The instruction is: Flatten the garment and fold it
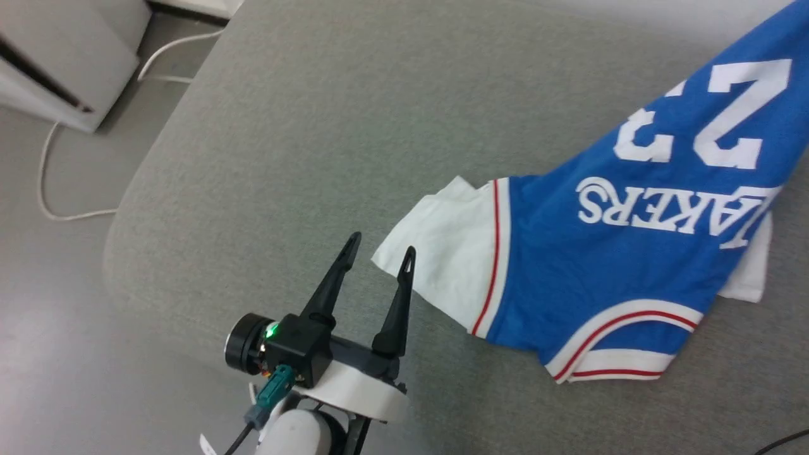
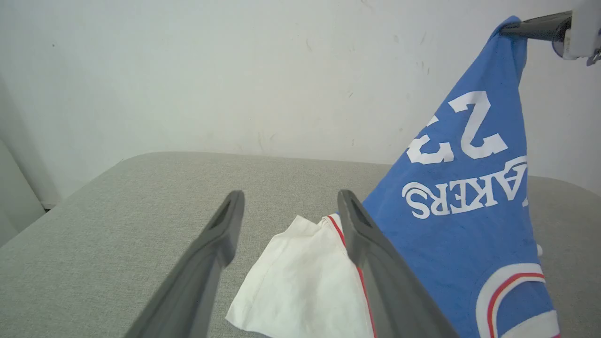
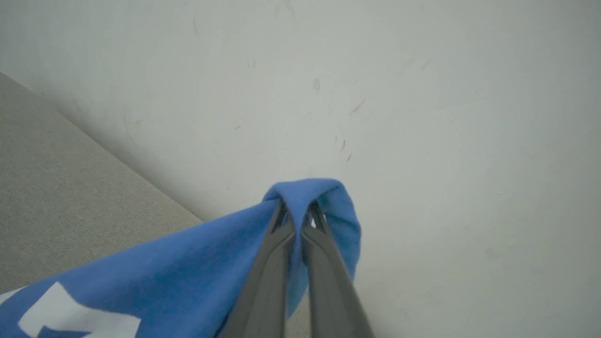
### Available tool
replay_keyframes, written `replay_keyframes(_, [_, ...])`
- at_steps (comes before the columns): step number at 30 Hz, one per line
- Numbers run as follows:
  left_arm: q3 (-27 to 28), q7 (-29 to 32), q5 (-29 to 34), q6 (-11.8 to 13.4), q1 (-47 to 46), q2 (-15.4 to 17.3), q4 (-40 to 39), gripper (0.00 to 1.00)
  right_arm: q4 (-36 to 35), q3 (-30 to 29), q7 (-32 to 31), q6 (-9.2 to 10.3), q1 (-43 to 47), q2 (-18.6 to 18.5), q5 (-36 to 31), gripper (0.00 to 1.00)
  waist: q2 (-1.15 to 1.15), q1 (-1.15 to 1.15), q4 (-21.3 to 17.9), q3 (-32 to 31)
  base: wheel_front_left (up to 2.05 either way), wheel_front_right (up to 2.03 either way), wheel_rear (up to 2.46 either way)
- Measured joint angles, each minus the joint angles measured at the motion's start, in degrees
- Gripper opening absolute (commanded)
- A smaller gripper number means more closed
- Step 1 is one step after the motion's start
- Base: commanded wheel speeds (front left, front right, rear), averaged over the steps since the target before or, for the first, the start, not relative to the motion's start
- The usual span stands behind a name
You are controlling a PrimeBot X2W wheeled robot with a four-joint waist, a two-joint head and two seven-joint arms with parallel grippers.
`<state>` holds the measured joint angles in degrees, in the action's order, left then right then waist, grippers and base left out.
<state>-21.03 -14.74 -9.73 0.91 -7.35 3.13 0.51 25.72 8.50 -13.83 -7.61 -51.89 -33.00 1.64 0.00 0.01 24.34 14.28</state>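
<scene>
Jersey (image 1: 569, 278) is hanging from the right gripper (image 3: 296, 211), which is pinching its blue hem, with the white sleeve (image 1: 436, 253) lying on the grey cushion (image 1: 284, 158) towards the near edge. Flattening appears to be in hand; the left gripper (image 1: 383, 242), fingers spread, is likely needing that sleeve next.

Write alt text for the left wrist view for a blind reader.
A blue garment hangs from the shut right gripper at upper right, its white sleeve lying on a grey cushion. The open left gripper points toward the sleeve.
</scene>
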Motion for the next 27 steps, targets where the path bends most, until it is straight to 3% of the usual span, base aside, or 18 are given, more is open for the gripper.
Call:
replay_keyframes(7, [-3.0, 0.0, -1.8, 2.2, -1.8, 0.0, -0.1, 1.0, 17.5, 3.9, 1.0, 0.0, -2.9, 0.1, -3.2, 0.0, 0.0, 0.0, 4.8, 3.7, 0.0, 0.0, 0.0])
replay_keyframes(8, [-3.2, 0.0, -1.9, 2.3, -2.0, 0.0, 0.0, 1.0, 19.7, 3.7, 1.2, 0.0, -2.9, 0.2, -3.3, 0.43, 0.0, 0.0, 5.4, 4.1, 0.0, 0.0, 0.0])
replay_keyframes(9, [-3.4, 0.0, -1.9, 2.6, -2.0, 0.0, 0.0, 1.0, 21.7, 3.3, 1.4, 0.0, -2.9, 0.5, -3.3, 1.0, 0.0, 0.0, 5.9, 4.5, 0.0, 0.0, 0.0])
replay_keyframes(16, [-2.6, 0.0, -1.6, 2.7, -2.1, 0.0, 1.7, 1.0, 30.8, 1.6, 5.3, 0.0, -2.7, 3.3, -1.2, 1.0, 0.0, -0.02, 6.8, 4.8, 0.0, 0.0, 0.0])
replay_keyframes(22, [0.9, 0.0, -0.4, 1.9, -1.7, 0.0, 2.8, 1.0, 31.7, 2.6, 12.5, -0.01, -2.6, 6.3, 3.4, 1.0, 0.0, -0.02, 4.7, 2.9, 0.0, 0.0, 0.0])
replay_keyframes(27, [5.0, 0.0, 0.2, 1.1, -0.5, 0.2, 2.7, 1.0, 28.1, 3.6, 18.0, 0.0, 0.6, 7.8, 9.5, 1.0, 0.0, -0.02, 1.0, 0.4, 0.0, 0.0, 0.0])
